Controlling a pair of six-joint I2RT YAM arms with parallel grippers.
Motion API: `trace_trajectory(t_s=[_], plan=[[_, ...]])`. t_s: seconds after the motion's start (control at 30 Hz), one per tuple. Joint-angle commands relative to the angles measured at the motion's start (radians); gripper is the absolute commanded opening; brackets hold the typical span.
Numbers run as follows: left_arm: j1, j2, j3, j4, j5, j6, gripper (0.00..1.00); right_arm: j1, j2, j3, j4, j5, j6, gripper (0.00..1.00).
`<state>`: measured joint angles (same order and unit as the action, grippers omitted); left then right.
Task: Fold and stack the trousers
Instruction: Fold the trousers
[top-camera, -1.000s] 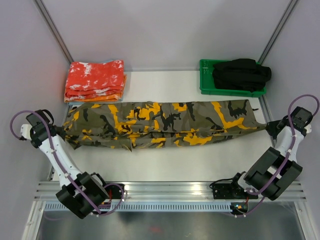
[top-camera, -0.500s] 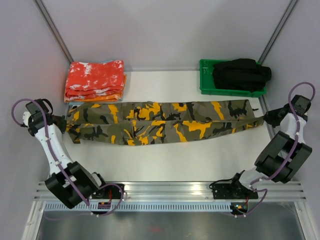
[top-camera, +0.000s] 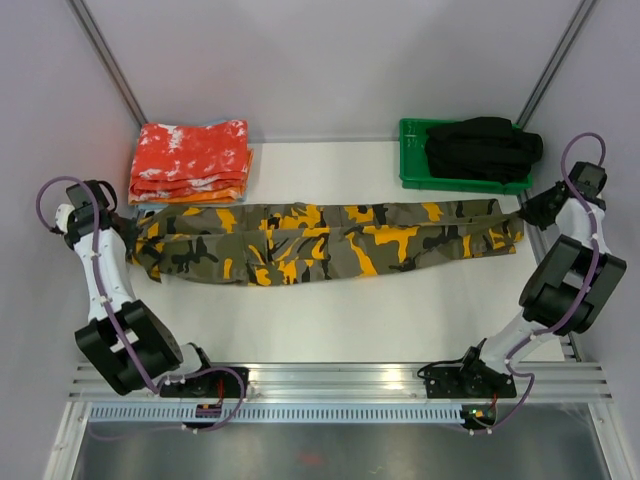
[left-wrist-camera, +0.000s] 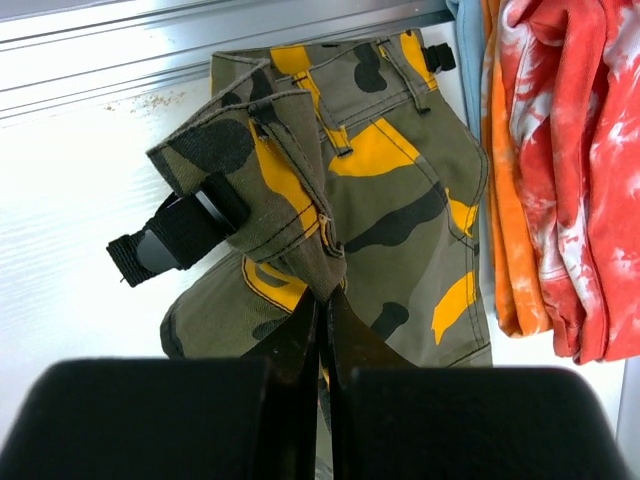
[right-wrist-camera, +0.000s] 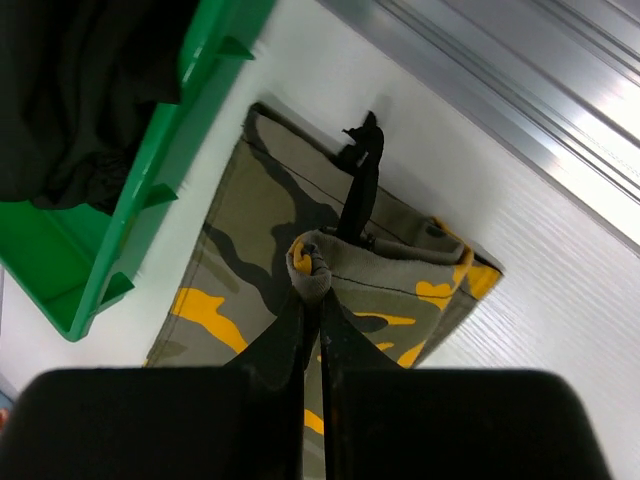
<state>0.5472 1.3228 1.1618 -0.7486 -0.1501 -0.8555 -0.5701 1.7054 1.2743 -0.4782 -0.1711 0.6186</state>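
Trousers (top-camera: 320, 240) stretched across mid-table (top-camera: 330, 320); near edge carried over since a second ago, lengthwise fold made, band narrower | open room nearside; cloth stack (top-camera: 190, 162) close beyond left end, green tray (top-camera: 409, 155) beyond right | left gripper (top-camera: 128, 225), right gripper (top-camera: 524, 211) clenched on trouser ends

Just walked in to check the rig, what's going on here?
Two arms hold the camouflage trousers stretched along the table. The left claw is shut on the end by the red-orange cloths, the right claw on the end by the green tray. The trousers are one long strip, not yet stacked.
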Motion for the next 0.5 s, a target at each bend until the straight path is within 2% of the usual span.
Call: trace_trajectory(t_s=[0.0,0.47], plan=[[0.005,0.026,0.078,0.1,-0.086,-0.023,0.02,0.009,0.057,0.103,0.05,0.041,-0.043,0.0],[-0.033,0.124,0.173,0.135,-0.12,-0.047,0.02,0.049,0.174,0.161,0.079,0.055,-0.048,0.0]])
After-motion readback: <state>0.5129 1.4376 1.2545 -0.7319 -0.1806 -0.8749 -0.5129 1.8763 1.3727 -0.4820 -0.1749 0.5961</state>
